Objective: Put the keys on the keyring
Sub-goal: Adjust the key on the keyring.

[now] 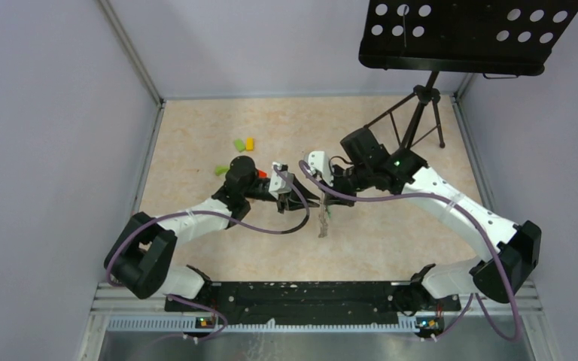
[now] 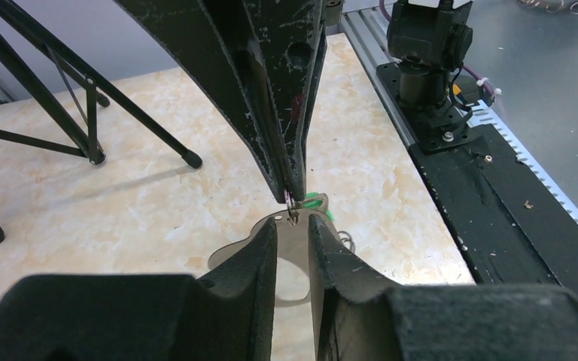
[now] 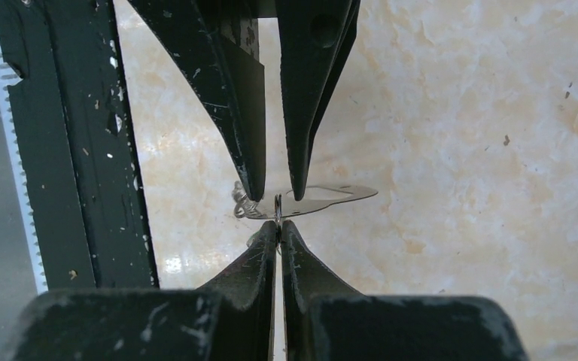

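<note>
Keys [image 3: 339, 192] are hanging in the air over the middle of the surface [image 3: 459, 113], right where my two hands are meeting. One flat silver blade is hanging beyond the tips of my left hand [image 3: 277, 194]. That hand is standing with its fingers partly spread, a clear gap showing between them. It is holding nothing. My right hand [image 3: 278, 229] is squeezing its fingers tight together on the keyring [image 3: 278, 204], which is showing only as a thin wire loop, edge-on, at the very tips. A green tag [image 2: 317, 201] is peeking out just beside the loop.

Three risks are weighing on me. With my left fingers open and empty, the blade is likely hanging free enough to tilt or swing. The ring is being held by so little metal that a sideways push from the key could be twisting it or flicking it out of my right fingers. And with all four fingertips crowding one spot, any small misalignment is risking a knock between the hands, which could jolt the ring loose.
</note>
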